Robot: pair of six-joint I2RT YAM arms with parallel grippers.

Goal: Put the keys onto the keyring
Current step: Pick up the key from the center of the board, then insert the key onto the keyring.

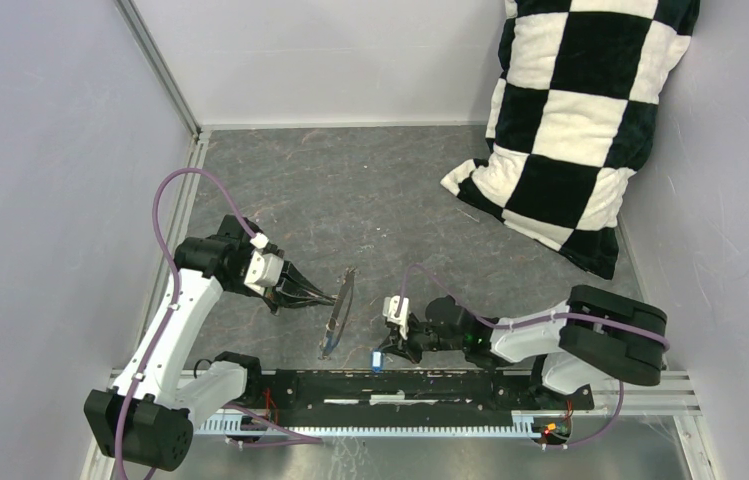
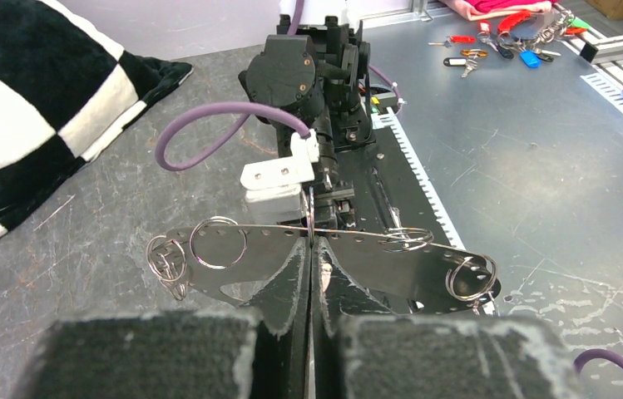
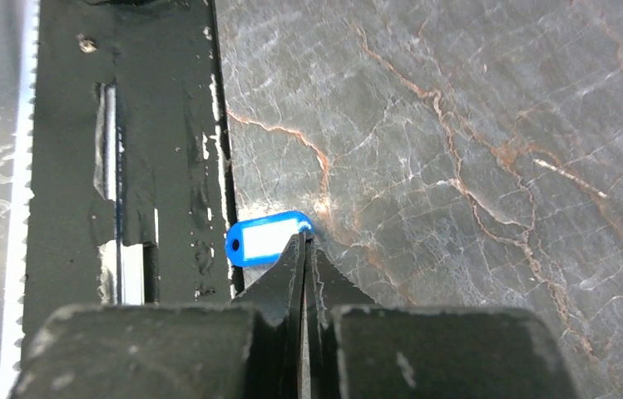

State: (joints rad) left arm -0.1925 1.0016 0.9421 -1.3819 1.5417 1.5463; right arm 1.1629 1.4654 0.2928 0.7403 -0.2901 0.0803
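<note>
The keyring is a flat dark-grey metal band with punched holes, carrying several small silver split rings. My left gripper is shut on its middle and holds it above the table. In the top view the keyring is edge-on, like a tilted rod, right of my left gripper. The key has a bright blue head with a white label and lies at the edge of the black rail. My right gripper is shut on its far end. In the top view the key is just right of the keyring's lower end, by my right gripper.
A black-and-white checkered pillow leans in the far right corner. A black rail runs along the near edge between the arm bases. Walls close in left, back and right. A pile of other tagged keys lies beyond the rail.
</note>
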